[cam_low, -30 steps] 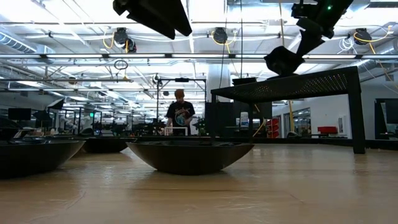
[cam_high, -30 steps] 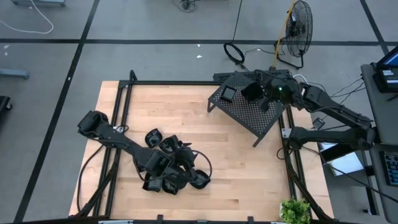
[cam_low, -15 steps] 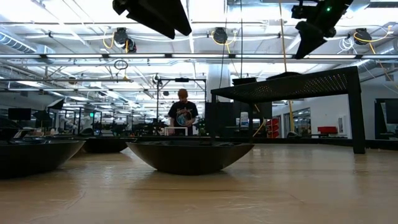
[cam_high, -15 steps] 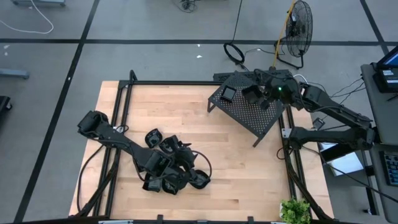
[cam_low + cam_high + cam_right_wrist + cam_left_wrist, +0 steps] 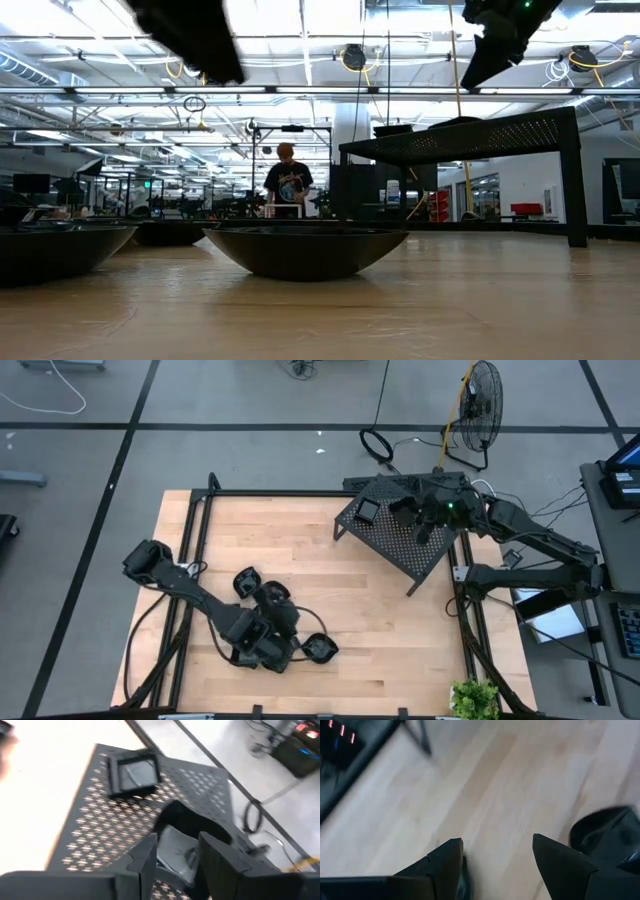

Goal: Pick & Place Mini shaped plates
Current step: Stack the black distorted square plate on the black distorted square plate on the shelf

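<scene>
Since a second ago, right gripper (image 5: 176, 851) has released a glossy black mini plate (image 5: 192, 827) onto the perforated black rack (image 5: 405, 545), fingers open directly above it. Left gripper (image 5: 497, 855), open, hovers beside the remaining plates (image 5: 265, 625) on the tabletop (image 5: 380, 640).

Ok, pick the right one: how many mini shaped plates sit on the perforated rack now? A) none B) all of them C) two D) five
C: the right wrist view shows a square plate and a second plate lying on the rack, just ahead of the open right gripper; the remaining plates are still clustered on the table by the left gripper.
</scene>
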{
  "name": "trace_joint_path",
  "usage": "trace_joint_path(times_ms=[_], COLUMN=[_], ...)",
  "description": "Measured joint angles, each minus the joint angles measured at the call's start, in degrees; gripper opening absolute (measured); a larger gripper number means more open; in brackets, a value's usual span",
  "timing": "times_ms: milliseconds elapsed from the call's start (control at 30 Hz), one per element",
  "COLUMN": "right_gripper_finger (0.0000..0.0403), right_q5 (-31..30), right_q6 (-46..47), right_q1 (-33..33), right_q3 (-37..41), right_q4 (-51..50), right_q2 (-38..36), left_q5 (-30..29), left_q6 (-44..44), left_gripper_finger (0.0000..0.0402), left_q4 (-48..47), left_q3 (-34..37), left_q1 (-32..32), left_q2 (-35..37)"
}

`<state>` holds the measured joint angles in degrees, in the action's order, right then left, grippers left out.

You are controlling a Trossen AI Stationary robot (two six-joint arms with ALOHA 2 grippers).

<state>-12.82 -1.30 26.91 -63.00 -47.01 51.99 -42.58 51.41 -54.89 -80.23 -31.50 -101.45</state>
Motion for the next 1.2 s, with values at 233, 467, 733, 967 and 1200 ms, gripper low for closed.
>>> trace_joint_path(times_ms=[233, 467, 733, 967, 1200], right_gripper_finger=[0.0122, 0.0118, 0.0118, 0.0118, 0.0116], right_q5=[4.0, 4.0, 4.1, 4.1, 4.0], right_q6=[-0.7, 0.0, -1.8, -0.9, -0.3], right_q1=[-3.2, -6.6, -8.6, -8.7, -10.3], right_q3=[0.0, 0.4, 7.6, 10.1, 10.7], right_q4=[2.9, 4.4, 14.1, 16.5, 16.4], right_q2=[0.0, 0.2, 0.1, 0.0, 0.0], left_q5=[7.1, 21.5, 43.9, 40.3, 43.2], left_q6=[28.9, 56.2, 74.1, 82.0, 82.5], left_gripper_finger=[0.0243, 0.0244, 0.0244, 0.0244, 0.0244], left_q4=[-21.6, -25.4, -22.3, -24.8, -22.8], left_q3=[0.0, 7.4, 17.5, 17.9, 18.9], left_q1=[-5.0, -10.7, -14.9, -15.1, -13.1], left_q2=[0.0, 0.7, 0.7, 2.8, 2.5])
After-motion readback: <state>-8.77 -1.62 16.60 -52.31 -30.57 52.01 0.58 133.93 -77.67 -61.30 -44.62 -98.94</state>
